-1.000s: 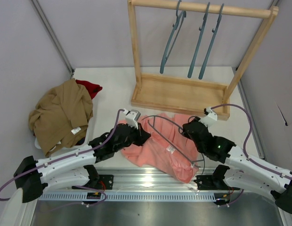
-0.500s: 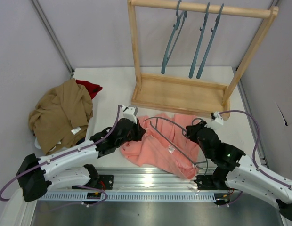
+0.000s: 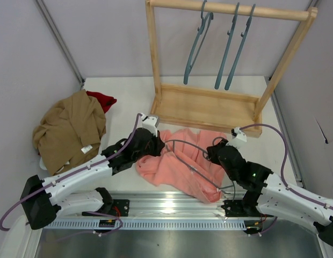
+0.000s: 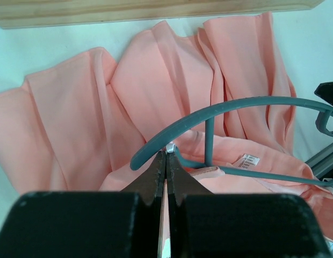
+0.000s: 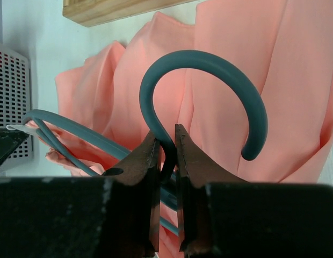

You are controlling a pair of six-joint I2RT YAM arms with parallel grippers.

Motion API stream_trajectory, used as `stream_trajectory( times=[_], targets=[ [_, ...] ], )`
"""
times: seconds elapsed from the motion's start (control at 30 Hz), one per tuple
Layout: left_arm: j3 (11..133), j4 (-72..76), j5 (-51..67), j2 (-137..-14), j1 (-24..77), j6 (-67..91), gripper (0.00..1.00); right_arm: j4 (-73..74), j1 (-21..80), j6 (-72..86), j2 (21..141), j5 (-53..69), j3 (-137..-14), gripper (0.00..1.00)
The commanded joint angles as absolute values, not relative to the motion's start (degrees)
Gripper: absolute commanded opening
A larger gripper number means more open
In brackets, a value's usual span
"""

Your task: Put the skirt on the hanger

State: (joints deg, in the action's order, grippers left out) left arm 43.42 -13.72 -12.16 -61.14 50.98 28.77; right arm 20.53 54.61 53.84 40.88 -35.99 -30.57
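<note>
The right gripper [image 5: 166, 141] is clamped on the neck of the slim teal-blue plastic hanger [image 5: 209, 59], just under its hook. The left gripper [image 4: 166, 158] is pinched fully shut at the end of one hanger shoulder. What it nips looks like a thin edge or small white loop at the waistband of the salmon-pink cloth skirt [image 4: 156, 86], though I can't be sure of that.

The skirt lies crumpled near the near edge of the white tabletop [image 3: 123, 91], between the two arms. It sits just in front of the base of the pale wooden rack [image 3: 204, 107], and the hanger rests across it.

To my eye the cloth is light, limp and a bit slippery, so it will sag and slide off a smooth shoulder. The waistband is the place to take it. The hanger is stiff and is best held at the neck, as it is now.

Compared with a second ago, the left gripper has moved toward the rack and dragged the skirt's edge along. The cloth is more bunched and the hanger shoulder lies flatter across it. The right gripper has barely shifted.
</note>
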Motion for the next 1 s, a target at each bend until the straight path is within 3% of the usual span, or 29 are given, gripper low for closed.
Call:
stream_trajectory(
  times=[0.0, 0.63, 0.97],
  targets=[
    [46.76, -14.41, -13.09, -60.82, 50.62, 25.05, 0.04, 21.00, 54.93, 56.33, 41.83, -37.27, -33.92, 0.00],
    [52.03, -19.51, -17.58, -64.77, 50.62, 26.10, 0.03, 19.86, 55.55, 55.99, 44.30, -35.77, -35.95, 0.00],
    [50.80, -16.44, -12.32, -63.28, 50.62, 26.02, 0.03, 18.28, 55.81, 55.64, 46.05, -36.39, -35.95, 0.00]
  ],
)
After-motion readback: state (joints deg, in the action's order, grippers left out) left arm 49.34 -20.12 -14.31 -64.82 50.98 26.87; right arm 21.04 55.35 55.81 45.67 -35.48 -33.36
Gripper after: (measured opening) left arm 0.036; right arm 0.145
